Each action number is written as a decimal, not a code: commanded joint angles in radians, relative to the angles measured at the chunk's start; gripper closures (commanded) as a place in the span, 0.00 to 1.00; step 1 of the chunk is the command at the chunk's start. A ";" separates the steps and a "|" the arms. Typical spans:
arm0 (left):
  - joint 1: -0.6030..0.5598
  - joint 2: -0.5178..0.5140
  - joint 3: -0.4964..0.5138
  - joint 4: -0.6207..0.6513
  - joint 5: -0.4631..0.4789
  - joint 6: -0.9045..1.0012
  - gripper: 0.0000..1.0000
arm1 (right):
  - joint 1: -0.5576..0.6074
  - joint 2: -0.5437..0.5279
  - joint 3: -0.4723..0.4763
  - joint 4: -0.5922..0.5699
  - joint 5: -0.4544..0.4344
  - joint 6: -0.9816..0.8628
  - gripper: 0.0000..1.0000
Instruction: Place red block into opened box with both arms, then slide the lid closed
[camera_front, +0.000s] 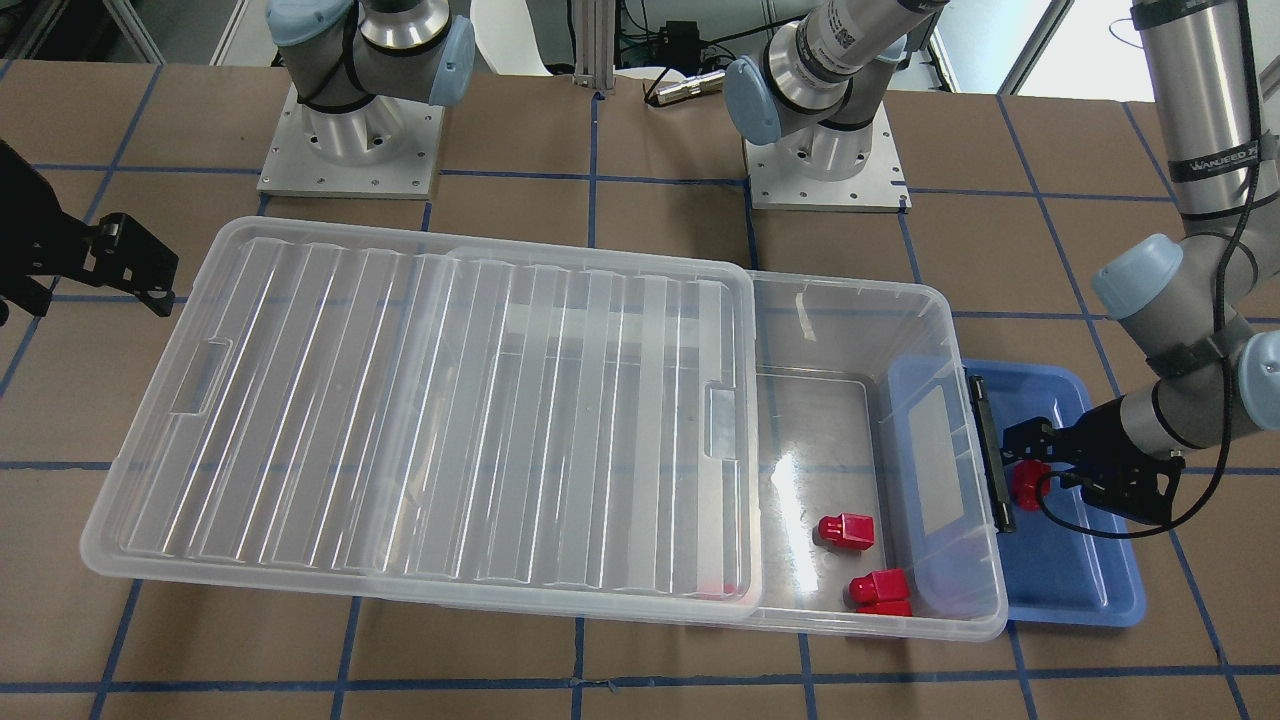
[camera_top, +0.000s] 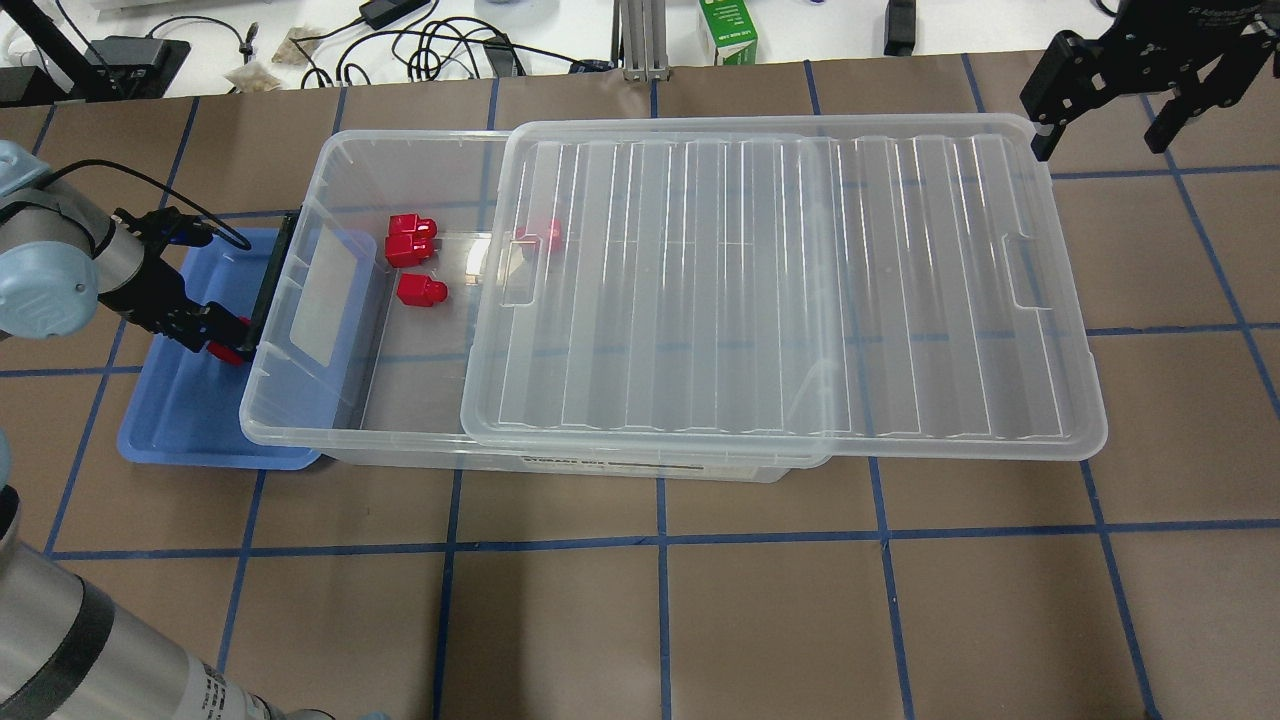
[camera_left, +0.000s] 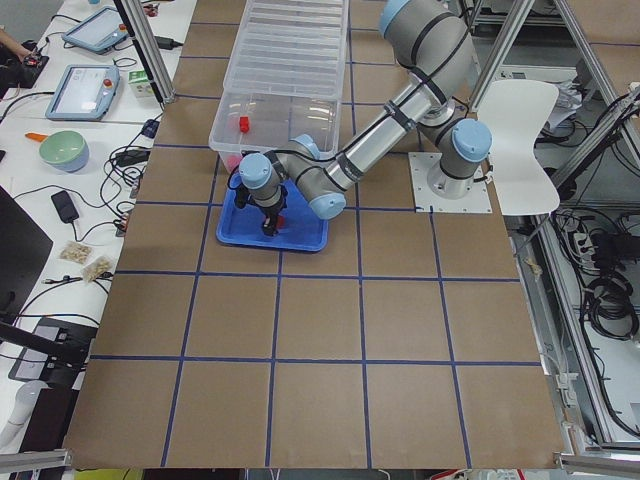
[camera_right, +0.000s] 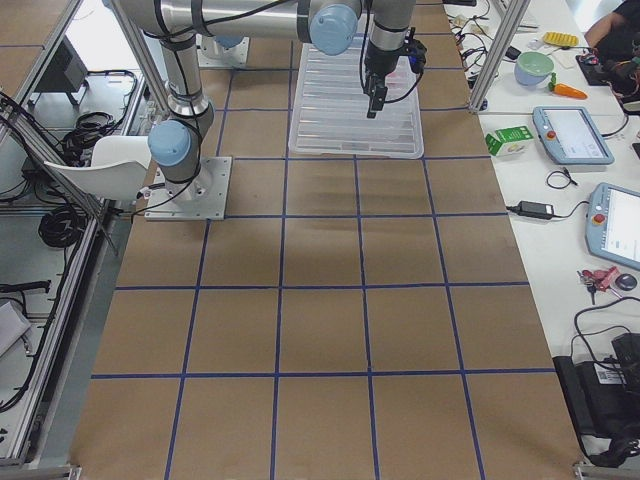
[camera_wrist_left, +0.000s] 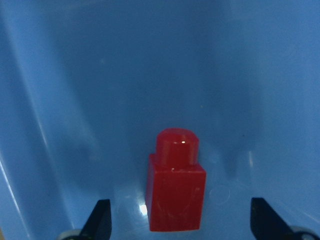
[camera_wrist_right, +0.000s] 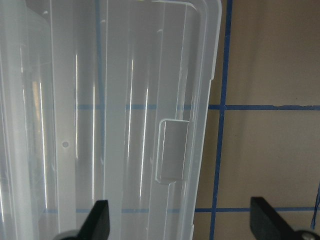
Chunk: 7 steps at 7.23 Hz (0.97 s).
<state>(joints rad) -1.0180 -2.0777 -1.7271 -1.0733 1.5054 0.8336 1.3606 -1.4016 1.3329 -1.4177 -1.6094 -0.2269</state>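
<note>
Left gripper (camera_wrist_left: 183, 221): spread open, only fingertips showing at bottom edge of wrist view; red block (camera_wrist_left: 175, 192) between them, untouched, stub up-frame, on blue tray (camera_wrist_left: 75, 75). Box (camera_top: 400, 452), centre-left overhead: loose red blocks (camera_top: 412, 242) inside, one blurred under lid (camera_top: 780, 300). Right gripper (camera_wrist_right: 182, 225): spread open, empty, fingertips only at bottom edge, above lid's end recess

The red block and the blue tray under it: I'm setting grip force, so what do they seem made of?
The small red block looks like hard glossy plastic: crisp moulded edges, a pinpoint highlight on its stub. The shallow blue tray looks like smooth moulded plastic with a softer sheen: blurred reflections, rounded walls. Looks alone cannot confirm either.
</note>
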 joint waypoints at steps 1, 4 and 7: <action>0.001 -0.004 0.001 0.004 -0.001 -0.004 0.82 | 0.000 0.003 0.000 0.000 0.000 0.000 0.00; -0.008 0.042 0.038 -0.017 0.015 -0.048 1.00 | 0.000 0.001 0.018 -0.003 -0.003 0.000 0.00; -0.019 0.173 0.261 -0.398 0.007 -0.065 1.00 | -0.003 0.001 0.012 -0.009 -0.074 -0.015 0.00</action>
<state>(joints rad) -1.0282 -1.9684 -1.5671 -1.2855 1.5178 0.7824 1.3601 -1.4023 1.3513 -1.4227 -1.6277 -0.2303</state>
